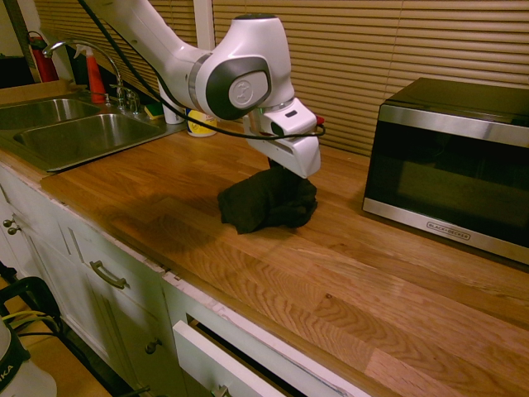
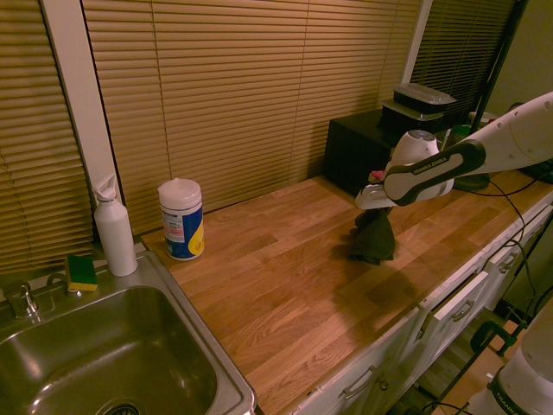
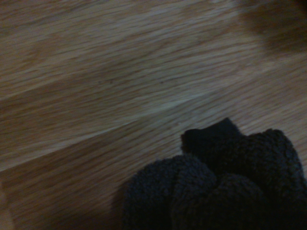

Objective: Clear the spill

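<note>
First exterior view shows the end effector (image 1: 285,168) pinching the dark cloth (image 1: 267,203) by its bunched top, left of the microwave (image 1: 450,161); the cloth rests on the worktop (image 1: 347,273). It looks soft and light. No spill drops show; perhaps under the cloth.

Kitchen, warm dim light. Long wooden worktop (image 1: 273,273) on white cabinets (image 1: 91,273) with metal handles; one drawer (image 1: 223,364) at the front edge stands slightly open. Closed horizontal blinds (image 2: 233,95) cover the windows along the back edge. Steel double sink (image 1: 74,132) with tap at one end, black microwave (image 1: 455,165) at the other.
</note>
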Action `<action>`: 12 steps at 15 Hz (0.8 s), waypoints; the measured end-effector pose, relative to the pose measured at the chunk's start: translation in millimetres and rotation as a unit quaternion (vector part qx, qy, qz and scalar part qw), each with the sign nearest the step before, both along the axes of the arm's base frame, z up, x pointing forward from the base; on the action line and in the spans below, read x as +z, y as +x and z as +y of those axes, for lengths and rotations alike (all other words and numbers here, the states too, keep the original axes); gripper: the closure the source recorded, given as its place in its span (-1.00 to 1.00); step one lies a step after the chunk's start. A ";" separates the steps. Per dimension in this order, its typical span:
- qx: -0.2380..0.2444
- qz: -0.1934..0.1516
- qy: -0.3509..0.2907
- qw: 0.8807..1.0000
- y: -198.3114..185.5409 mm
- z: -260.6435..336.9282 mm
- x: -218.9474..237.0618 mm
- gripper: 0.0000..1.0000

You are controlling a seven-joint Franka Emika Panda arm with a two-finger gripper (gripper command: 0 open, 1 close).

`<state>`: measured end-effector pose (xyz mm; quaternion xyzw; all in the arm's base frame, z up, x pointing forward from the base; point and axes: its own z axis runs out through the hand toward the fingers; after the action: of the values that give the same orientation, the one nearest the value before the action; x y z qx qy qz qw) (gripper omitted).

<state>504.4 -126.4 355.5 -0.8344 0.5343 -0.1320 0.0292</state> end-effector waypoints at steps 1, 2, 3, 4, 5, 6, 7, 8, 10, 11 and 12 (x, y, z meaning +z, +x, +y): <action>0.008 0.001 -0.002 1.000 3.0 14.5 0.8 1.00; 0.016 0.001 -0.004 1.000 5.7 29.5 1.8 1.00; 0.024 0.001 -0.007 1.000 7.9 45.5 2.6 1.00; 0.032 0.002 -0.008 0.999 9.6 62.3 2.5 1.00; 0.039 0.002 -0.010 0.999 10.9 77.9 2.0 1.00; 0.047 0.003 -0.012 0.999 11.8 95.7 1.5 1.00; 0.056 0.005 -0.014 0.998 12.1 114.1 1.1 1.00; 0.064 0.005 -0.015 0.998 12.0 131.5 0.8 1.00; 0.078 0.007 -0.017 0.997 9.9 162.9 -0.3 1.00; 0.084 0.008 -0.019 0.996 8.3 176.8 -0.9 1.00; 0.091 0.010 -0.022 0.996 6.5 190.3 -1.9 1.00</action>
<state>510.9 63.8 353.6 -0.8814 0.4533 -0.1321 0.0176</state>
